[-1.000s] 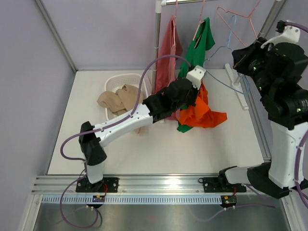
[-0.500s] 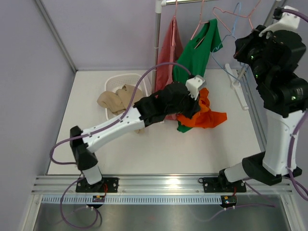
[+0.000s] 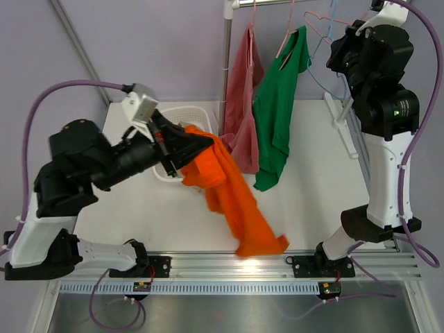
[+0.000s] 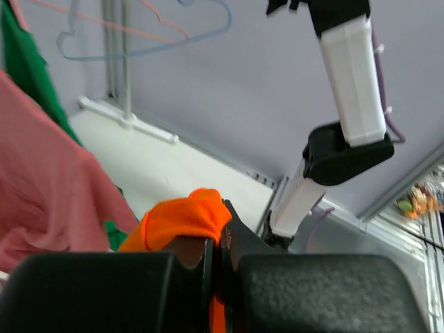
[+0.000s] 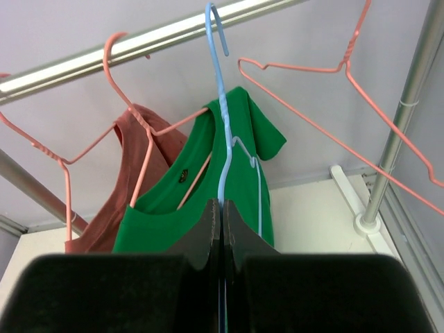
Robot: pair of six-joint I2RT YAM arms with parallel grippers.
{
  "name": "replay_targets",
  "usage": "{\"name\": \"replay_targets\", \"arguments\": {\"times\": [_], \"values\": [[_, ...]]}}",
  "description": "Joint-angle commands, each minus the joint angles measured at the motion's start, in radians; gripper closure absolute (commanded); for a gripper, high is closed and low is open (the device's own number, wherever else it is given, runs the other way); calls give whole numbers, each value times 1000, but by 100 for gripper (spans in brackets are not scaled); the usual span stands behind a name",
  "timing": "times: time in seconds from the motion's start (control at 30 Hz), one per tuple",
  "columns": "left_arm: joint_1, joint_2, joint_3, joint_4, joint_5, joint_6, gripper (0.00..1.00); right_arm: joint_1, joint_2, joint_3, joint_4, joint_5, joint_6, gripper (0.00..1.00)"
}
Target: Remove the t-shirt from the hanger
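Note:
The orange t-shirt (image 3: 232,198) is off the hanger and hangs from my left gripper (image 3: 198,144), which is raised over the table's left half. In the left wrist view the jaws (image 4: 216,215) are shut on a fold of the orange cloth (image 4: 182,216). My right gripper (image 3: 338,59) is high at the back right, shut on the wire of the bare blue hanger (image 5: 222,139). The hanger's hook (image 5: 214,24) sits up by the rail (image 5: 159,41).
A green shirt (image 3: 276,118) and a dusty-red shirt (image 3: 243,104) hang on pink hangers from the rack by its pole (image 3: 226,62). An empty pink hanger (image 5: 333,83) hangs to the right. A white basket (image 3: 182,111) stands at the back left. The rack's foot (image 3: 340,114) lies at the back right.
My left arm has lifted and swung left, pulling the orange t-shirt up off the table. My right gripper has moved with the blue hanger toward the rail.

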Motion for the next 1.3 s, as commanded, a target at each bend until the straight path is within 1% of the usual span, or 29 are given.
{"name": "replay_targets", "arguments": {"times": [0.0,0.07,0.1,0.13,0.2,0.23,0.27,0.37,0.5,0.53,0.57,0.6,0.63,0.67,0.7,0.73,0.77,0.8,0.83,0.87,0.9,0.93,0.97,1.1,1.2,1.27], "values": [[3,-30,72,-36,-187,83,98,-6,-35,22,102,13,-56,100],[3,-33,112,-42,-267,135,98,-6,-28,27,130,15,-78,100],[5,-27,158,-39,-302,158,98,-6,-18,33,142,13,-86,100],[11,-4,183,-39,-378,183,99,-5,-12,36,159,12,-102,100],[22,28,227,-39,-446,251,100,-13,13,47,176,5,-116,100],[28,45,267,-36,-460,261,100,-16,22,53,179,1,-119,100],[48,76,282,-33,-468,304,100,-20,30,56,189,-8,-122,100],[107,114,318,-10,-460,340,100,-42,50,51,228,-41,-122,100],[199,163,330,35,-411,354,100,-69,102,89,237,-83,-115,100],[224,177,344,33,-375,351,100,-83,114,100,227,-91,-103,100],[279,191,364,33,-356,337,100,-88,123,111,220,-102,-98,100],[308,211,370,33,-291,323,100,-92,137,116,220,-116,-89,100],[381,223,373,35,-249,306,100,-95,143,111,222,-116,-84,100],[420,239,378,33,-214,271,100,-101,145,103,226,-120,-83,100],[455,251,376,33,-147,263,100,-102,146,82,232,-117,-79,100],[532,281,376,35,-108,231,100,-102,148,70,242,-117,-79,100],[572,298,378,33,-67,196,100,-105,146,59,245,-117,-78,100],[607,314,381,36,5,177,100,-105,142,35,246,-120,-76,100],[675,349,387,36,50,147,100,-105,139,19,254,-119,-76,100],[707,369,396,36,79,133,100,-106,136,2,256,-110,-75,100],[733,389,414,39,127,122,100,-108,124,-37,259,-105,-69,100],[779,429,430,39,145,107,100,-109,113,-62,272,-105,-63,100],[801,452,450,42,164,97,100,-109,102,-94,280,-108,-58,100],[897,548,578,62,243,65,100,-109,1,-333,381,-117,-15,100],[936,588,585,123,279,33,100,-108,-45,-450,409,-113,5,100],[960,595,556,156,267,34,100,-108,-71,-516,414,-101,25,100]]}}
